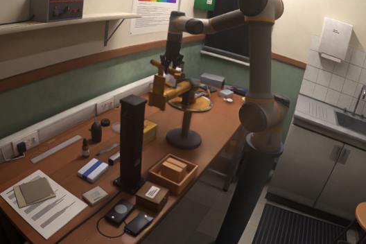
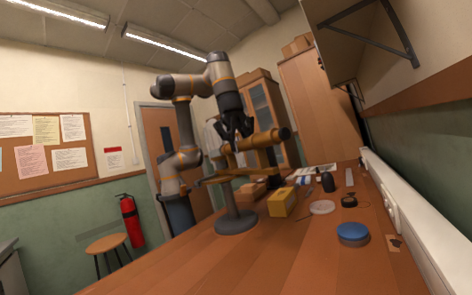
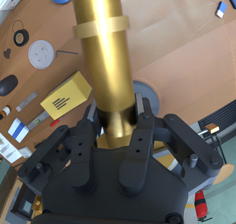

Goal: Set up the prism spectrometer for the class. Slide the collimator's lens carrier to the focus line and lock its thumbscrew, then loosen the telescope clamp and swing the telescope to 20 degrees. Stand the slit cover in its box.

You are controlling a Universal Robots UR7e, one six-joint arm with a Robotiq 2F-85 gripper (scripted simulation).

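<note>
The lens carrier (image 3: 117,117) is a dark metallic sleeve on the brass collimator tube (image 3: 103,52), partly hidden by my fingers. I hold this carrier in my closed gripper (image 3: 116,114) (image 1: 172,64) (image 2: 234,133), from above the spectrometer (image 1: 183,108). A pale band (image 3: 101,26) rings the tube further along. The spectrometer stands on a dark round foot (image 2: 235,222) at mid-bench. The open wooden box (image 1: 173,174) with a wooden block in it sits near the front edge.
Behind the spectrometer run the green wall and white socket trunking (image 2: 400,209). A tall black tower (image 1: 131,142) stands left of the box. A yellow box (image 3: 66,97), a white dish (image 3: 41,54), a tape roll (image 3: 19,38) and a blue disc (image 2: 352,233) lie on the bench.
</note>
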